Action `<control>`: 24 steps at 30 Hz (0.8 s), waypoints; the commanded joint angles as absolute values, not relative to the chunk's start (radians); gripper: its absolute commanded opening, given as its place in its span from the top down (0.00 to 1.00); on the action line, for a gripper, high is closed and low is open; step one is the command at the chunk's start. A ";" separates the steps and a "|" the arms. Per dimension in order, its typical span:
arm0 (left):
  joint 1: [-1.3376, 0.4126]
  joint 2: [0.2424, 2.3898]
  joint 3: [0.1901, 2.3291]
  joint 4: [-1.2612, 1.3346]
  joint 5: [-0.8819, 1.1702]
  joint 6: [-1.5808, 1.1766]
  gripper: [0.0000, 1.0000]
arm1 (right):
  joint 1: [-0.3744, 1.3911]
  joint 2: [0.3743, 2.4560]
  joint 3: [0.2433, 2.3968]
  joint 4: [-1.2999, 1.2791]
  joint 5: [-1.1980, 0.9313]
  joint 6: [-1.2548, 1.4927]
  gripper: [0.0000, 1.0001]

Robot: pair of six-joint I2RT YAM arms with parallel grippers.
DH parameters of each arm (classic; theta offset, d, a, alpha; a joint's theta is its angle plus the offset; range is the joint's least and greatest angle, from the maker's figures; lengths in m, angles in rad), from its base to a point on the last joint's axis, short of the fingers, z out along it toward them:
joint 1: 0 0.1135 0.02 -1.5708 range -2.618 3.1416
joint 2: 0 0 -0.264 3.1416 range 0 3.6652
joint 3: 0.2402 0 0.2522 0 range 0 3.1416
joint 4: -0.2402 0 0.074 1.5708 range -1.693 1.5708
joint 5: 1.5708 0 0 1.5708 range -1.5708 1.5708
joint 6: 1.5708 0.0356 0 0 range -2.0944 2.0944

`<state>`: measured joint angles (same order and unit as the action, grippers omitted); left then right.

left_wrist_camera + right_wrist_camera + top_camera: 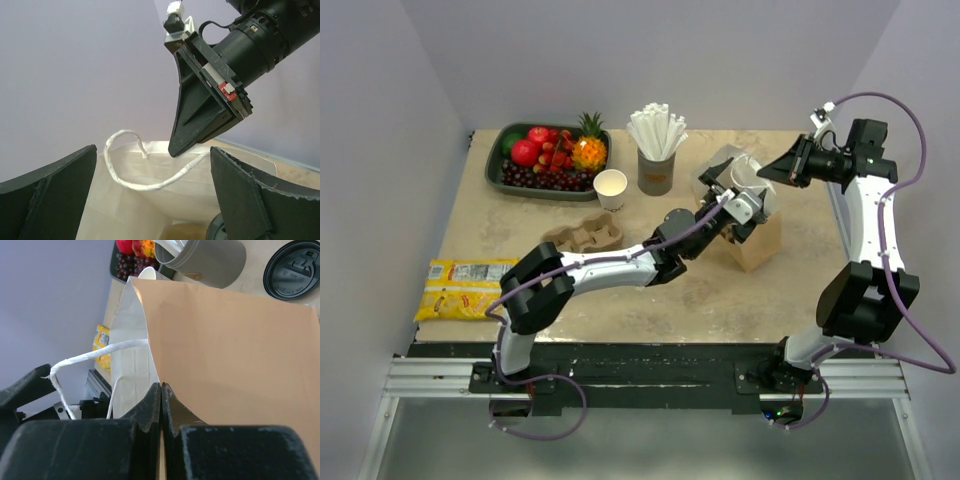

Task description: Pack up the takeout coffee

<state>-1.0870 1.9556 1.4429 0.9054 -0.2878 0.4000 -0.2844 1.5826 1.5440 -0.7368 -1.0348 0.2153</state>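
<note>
A brown paper bag (760, 250) with a white inside (130, 200) and white cord handles stands at the table's centre right. My right gripper (765, 172) (161, 387) is shut on the bag's top edge (150, 340). My left gripper (742, 195) (152, 155) hangs wide open over the bag's mouth with nothing between its fingers. The takeout coffee's black lid (292, 270) shows beyond the bag's brown wall in the right wrist view; its cup is hidden. A dark round rim (218, 231) sits low beside my left gripper's right finger; I cannot tell whether it is that lid.
An open white paper cup (610, 188) and a grey cup of white straws (656, 160) stand left of the bag. A brown pulp carrier (585, 236) lies nearer. A fruit tray (501, 160) is at the back left and a yellow packet (465, 287) at the left edge.
</note>
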 commanded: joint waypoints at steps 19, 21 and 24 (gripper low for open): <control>-1.048 1.892 1.661 1.211 -0.458 0.844 0.00 | -0.366 1.601 1.658 -0.838 -1.022 0.268 1.00; -1.007 1.850 1.669 1.055 -0.474 0.746 0.00 | -0.396 1.623 1.666 -0.850 -1.020 0.264 1.00; -0.944 1.813 1.697 0.802 -0.505 0.580 0.00 | -0.448 1.651 1.637 -0.850 -1.008 0.253 1.00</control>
